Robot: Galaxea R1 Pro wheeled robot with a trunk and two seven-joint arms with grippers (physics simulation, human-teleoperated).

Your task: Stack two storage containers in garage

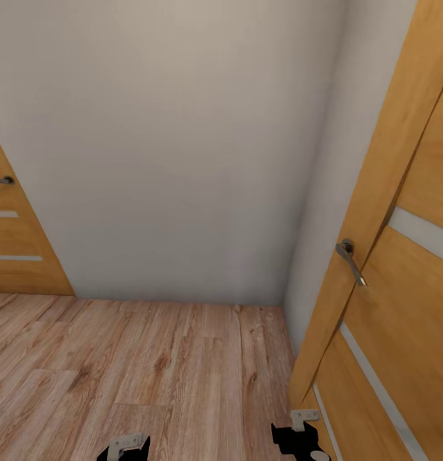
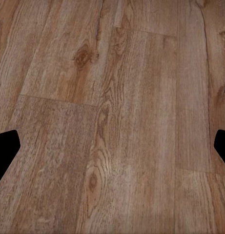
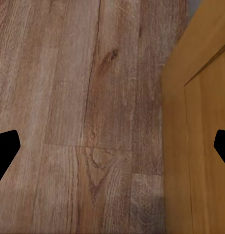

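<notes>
No readable text, labels, numbers or signs

Light wood plank flooring (image 1: 138, 358) (worn grain, knots) running to a white wall.

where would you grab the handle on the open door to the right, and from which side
Grip the door handle on its long lever, near the free tip, coming from the hallway side facing the door. The lever juts out from a round base and slopes downward, so fingers closing above and below it should seat best. The right gripper is nearer.
</notes>
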